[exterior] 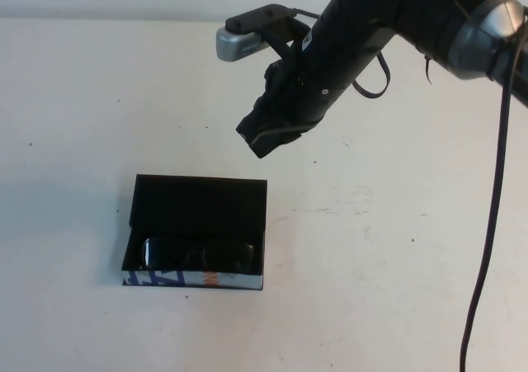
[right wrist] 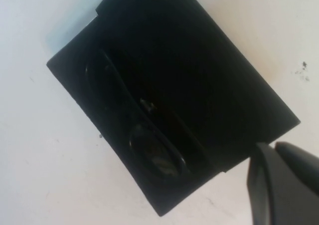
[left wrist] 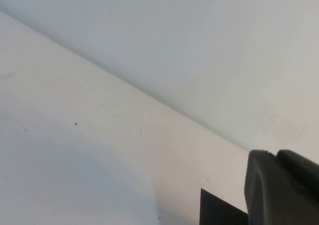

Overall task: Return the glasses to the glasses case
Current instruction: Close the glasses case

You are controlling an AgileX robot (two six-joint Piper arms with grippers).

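White surface (exterior: 396, 248), faintly scuffed and speckled, meets a pale wall at the far edge. On it, left of centre in the high view, lies the glasses case (exterior: 200, 197), a flat black box with its flap lid thrown back and lying open toward the far side; a blue, white and orange printed strip runs along its near edge. The glasses (exterior: 198, 254) sit inside the case, along the near wall just behind that strip, lenses catching a little light. The right wrist view looks straight down on the same open case (right wrist: 199, 70) with the glasses (right wrist: 149, 150) lying in its trough. The right hand (exterior: 268, 133) hangs in the air above the surface, beyond and to the right of the case, clear of it, fingers closed together and carrying nothing. The left hand (left wrist: 281, 187) shows only as a dark edge in its own wrist view, high over the surface near a black corner of the case (left wrist: 217, 210); it is shut on nothing.
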